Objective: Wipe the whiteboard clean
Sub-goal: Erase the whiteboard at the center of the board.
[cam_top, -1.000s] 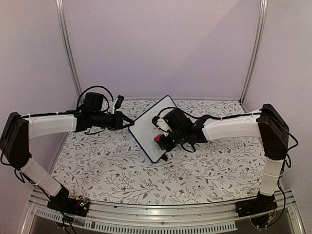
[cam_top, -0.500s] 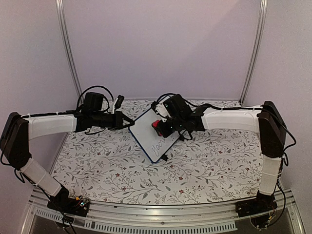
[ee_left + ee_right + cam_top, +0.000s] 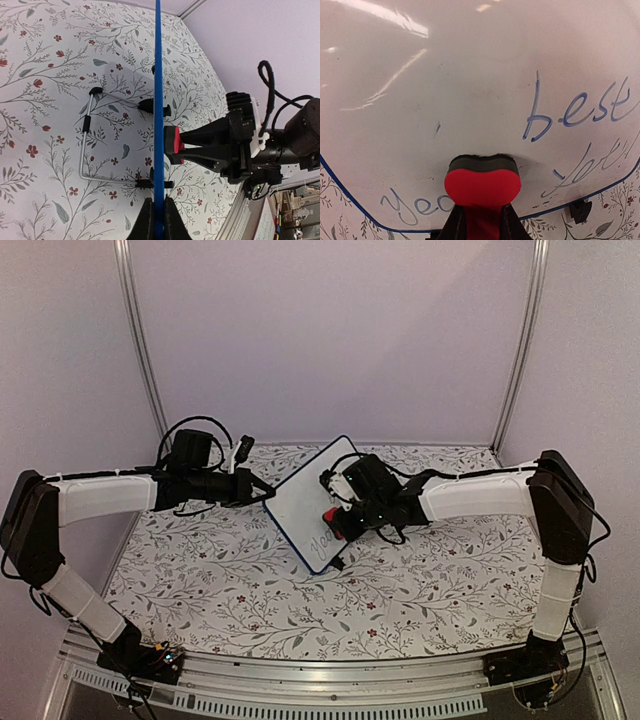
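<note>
The whiteboard (image 3: 305, 502) stands tilted on the table, white with a thin blue frame. My left gripper (image 3: 262, 494) is shut on its left edge; the left wrist view shows the frame edge-on (image 3: 158, 100) between my fingers. My right gripper (image 3: 336, 519) is shut on a red eraser (image 3: 482, 186) with a dark felt face pressed against the board's surface (image 3: 470, 90). Blue handwriting "best" (image 3: 580, 112) and more words stay near the board's lower edge. The upper part of the surface is wiped.
The table carries a floral cloth (image 3: 420, 580). The board's wire stand (image 3: 87, 145) and black feet (image 3: 152, 106) rest on the cloth behind it. Metal frame posts (image 3: 140, 340) rise at the back corners by the lilac walls.
My right gripper swept the eraser up the board to about its middle, then back down to the lower middle. The left gripper and the board stayed still.
</note>
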Robot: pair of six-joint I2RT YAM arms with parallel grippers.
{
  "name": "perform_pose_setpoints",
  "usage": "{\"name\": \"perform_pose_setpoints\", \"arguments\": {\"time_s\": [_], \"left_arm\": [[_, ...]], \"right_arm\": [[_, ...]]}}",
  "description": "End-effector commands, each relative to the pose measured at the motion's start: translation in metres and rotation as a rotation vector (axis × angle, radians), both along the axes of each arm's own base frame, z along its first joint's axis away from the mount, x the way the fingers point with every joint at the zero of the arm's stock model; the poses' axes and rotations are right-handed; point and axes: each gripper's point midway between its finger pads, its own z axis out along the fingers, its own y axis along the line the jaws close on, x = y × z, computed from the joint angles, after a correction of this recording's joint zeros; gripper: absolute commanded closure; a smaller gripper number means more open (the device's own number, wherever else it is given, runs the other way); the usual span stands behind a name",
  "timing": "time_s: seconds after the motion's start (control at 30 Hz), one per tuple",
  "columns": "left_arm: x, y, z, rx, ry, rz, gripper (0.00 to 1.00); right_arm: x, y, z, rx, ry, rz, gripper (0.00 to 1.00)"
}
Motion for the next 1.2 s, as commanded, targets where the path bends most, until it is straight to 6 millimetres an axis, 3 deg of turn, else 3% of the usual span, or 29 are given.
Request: {"name": "perform_pose_setpoints", "arguments": {"time_s": [0.0,0.5,0.67,0.87,1.0,1.17], "left_arm": [[-0.005,-0.006,0.015,-0.041,-0.037,-0.040,0.96],[-0.003,-0.006,0.014,-0.038,-0.037,-0.038,0.96],[-0.003,-0.004,0.015,-0.036,-0.042,-0.031,0.96],[-0.003,-0.004,0.016,-0.038,-0.044,-0.032,0.95],[-0.004,-0.005,0.020,-0.046,-0.049,-0.036,0.95],[-0.005,-0.003,0.023,-0.051,-0.055,-0.036,0.95]], "right_arm": [[-0.011,-0.005,-0.007,0.003,0.042,0.006,0.95],[0.013,0.036,0.035,0.021,-0.031,0.053,0.95],[0.007,0.029,0.018,0.003,-0.006,0.047,0.95],[-0.013,0.000,-0.013,-0.026,0.042,0.016,0.95],[-0.017,-0.010,-0.012,-0.026,0.044,-0.006,0.95],[0.004,-0.012,0.006,-0.015,0.008,-0.026,0.95]]}}
